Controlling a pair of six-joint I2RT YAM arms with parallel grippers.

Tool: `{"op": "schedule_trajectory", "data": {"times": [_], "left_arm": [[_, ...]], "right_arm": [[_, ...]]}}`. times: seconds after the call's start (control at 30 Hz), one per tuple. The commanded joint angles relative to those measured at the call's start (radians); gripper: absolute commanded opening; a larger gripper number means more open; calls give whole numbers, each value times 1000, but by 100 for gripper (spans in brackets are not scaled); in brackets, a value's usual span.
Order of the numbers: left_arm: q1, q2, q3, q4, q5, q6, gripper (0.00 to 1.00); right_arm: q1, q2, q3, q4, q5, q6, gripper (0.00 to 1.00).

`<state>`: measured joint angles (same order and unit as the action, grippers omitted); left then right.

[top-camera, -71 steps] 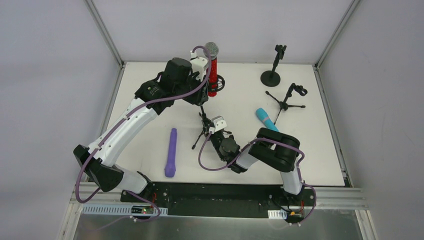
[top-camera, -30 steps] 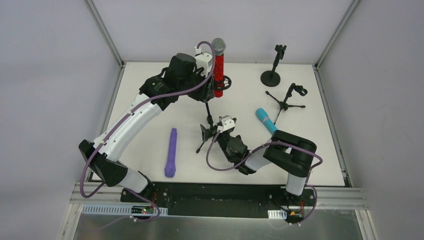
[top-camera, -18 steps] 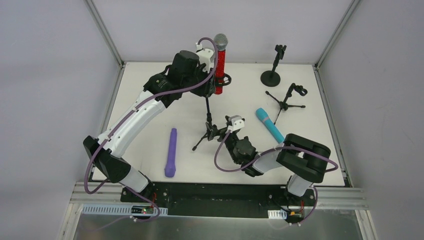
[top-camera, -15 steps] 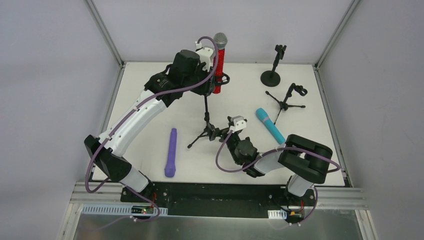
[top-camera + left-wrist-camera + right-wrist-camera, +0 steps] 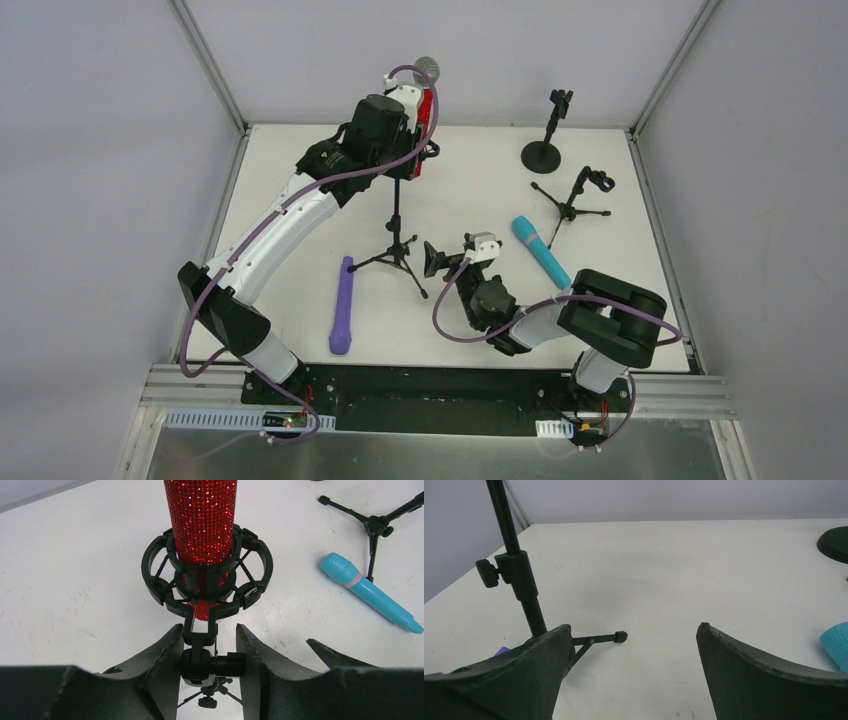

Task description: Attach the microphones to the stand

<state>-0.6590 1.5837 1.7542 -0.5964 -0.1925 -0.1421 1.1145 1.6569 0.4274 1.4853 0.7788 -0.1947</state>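
The red microphone (image 5: 426,100) with its grey mesh head sits upright in the black shock mount (image 5: 207,580) of a tripod stand (image 5: 395,235). My left gripper (image 5: 207,662) is shut on the stand's swivel joint just below that mount. The stand is upright with its legs just above the table. My right gripper (image 5: 631,640) is open and empty, low over the table just right of the stand's pole (image 5: 516,570) and legs. The purple microphone (image 5: 342,305) lies left of the stand. The cyan microphone (image 5: 540,252) lies to the right.
A round-base stand (image 5: 545,135) and a small tripod stand (image 5: 578,198) are at the back right, both without a microphone. The cyan microphone's head (image 5: 836,642) shows at the right edge of the right wrist view. Metal frame posts edge the white table.
The stand's foot swung left, away from my right gripper, and the stand went from leaning to upright. My left arm moved back with the stand's top and the red microphone.
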Motion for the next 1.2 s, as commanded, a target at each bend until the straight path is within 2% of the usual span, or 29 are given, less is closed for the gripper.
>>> {"op": "schedule_trajectory", "data": {"times": [0.0, 0.37, 1.17], "left_arm": [[11, -7, 42, 25, -35, 16, 0], [30, -53, 6, 83, -25, 45, 0], [104, -182, -277, 483, -123, 133, 0]], "right_arm": [[-3, 3, 4, 39, 48, 14, 99], [-4, 23, 13, 38, 48, 9, 99], [-4, 41, 23, 38, 53, 2, 99]]}}
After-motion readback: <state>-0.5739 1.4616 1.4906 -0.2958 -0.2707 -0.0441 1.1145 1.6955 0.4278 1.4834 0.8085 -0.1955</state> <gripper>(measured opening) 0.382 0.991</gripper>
